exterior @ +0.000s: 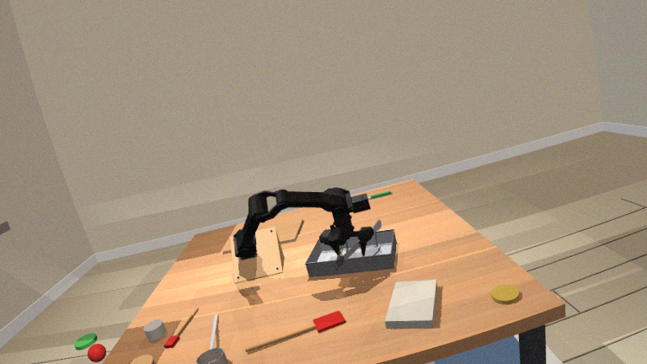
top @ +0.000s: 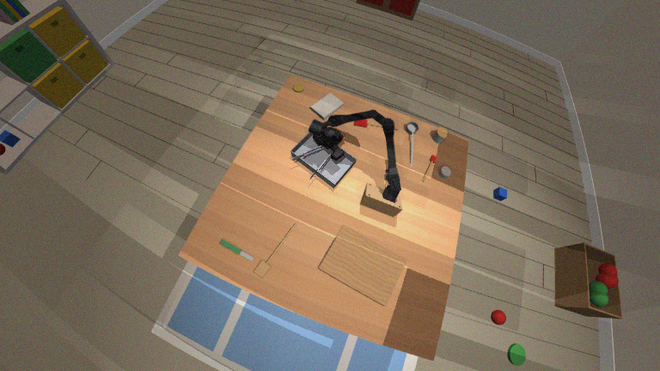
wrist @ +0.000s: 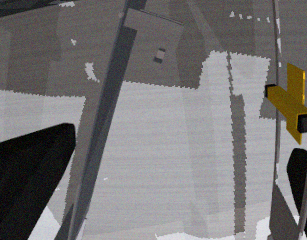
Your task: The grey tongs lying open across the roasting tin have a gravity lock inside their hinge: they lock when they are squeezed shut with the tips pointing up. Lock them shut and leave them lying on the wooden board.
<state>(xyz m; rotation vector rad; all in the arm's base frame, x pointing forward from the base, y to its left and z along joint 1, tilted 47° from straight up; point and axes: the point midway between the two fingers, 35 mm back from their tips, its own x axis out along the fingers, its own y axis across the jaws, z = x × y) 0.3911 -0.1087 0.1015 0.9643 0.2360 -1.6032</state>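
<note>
The grey tongs lie spread open across the roasting tin. In the wrist view one dark grey arm slants up past the left finger, and a thin arm runs down near the right finger, beside a yellow piece with black ends. My gripper is wide open and points down into the tin, its fingers on either side of the tongs' arms. Nothing is clamped. The hinge cannot be made out. The wooden board lies flat on the table, beyond the arm's base.
The arm's base stands on a wooden block between tin and board. A white block and a red-headed spatula lie near the tin. A green-handled knife and a wooden spatula lie beside the board.
</note>
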